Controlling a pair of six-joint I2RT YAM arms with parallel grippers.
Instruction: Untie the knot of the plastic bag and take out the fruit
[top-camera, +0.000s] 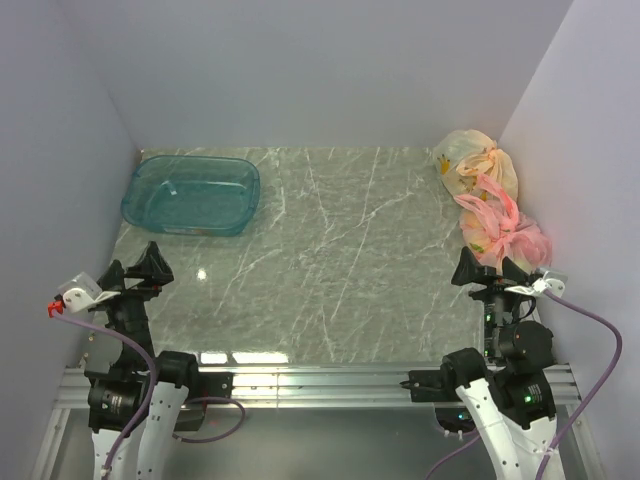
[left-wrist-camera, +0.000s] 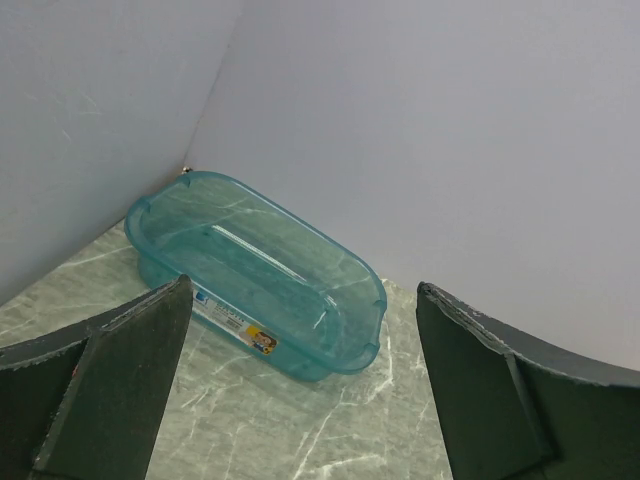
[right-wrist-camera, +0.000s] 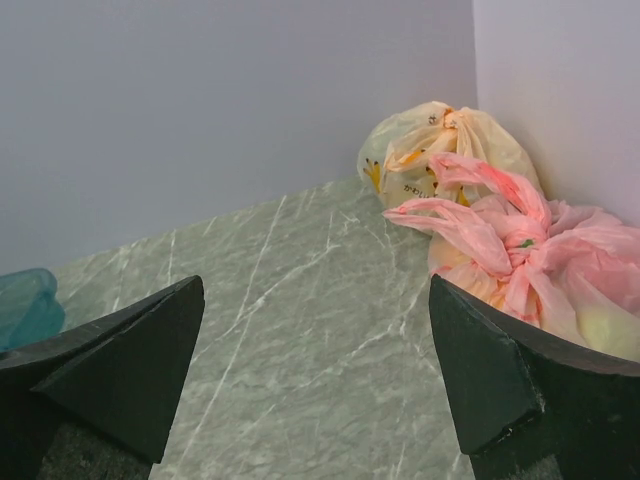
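The pink plastic bag (top-camera: 505, 225) lies tied shut against the right wall, its knot (right-wrist-camera: 522, 250) bunched on top with handle loops spreading left. The fruit is hidden inside; only a pale yellowish shape shows through the plastic. My right gripper (top-camera: 490, 268) hovers open just in front of the bag, which lies ahead and right of the right gripper (right-wrist-camera: 318, 345) in the wrist view, untouched. My left gripper (top-camera: 138, 265) stands open at the table's left side with nothing between its fingers; from the wrist the left gripper (left-wrist-camera: 300, 385) faces the teal tub.
A pale yellow bag with orange print (top-camera: 468, 158) sits in the far right corner behind the pink one. A translucent teal tub (top-camera: 191, 194), empty, stands at the far left. Grey walls close in on the left, back and right of the marbled table (top-camera: 340, 260).
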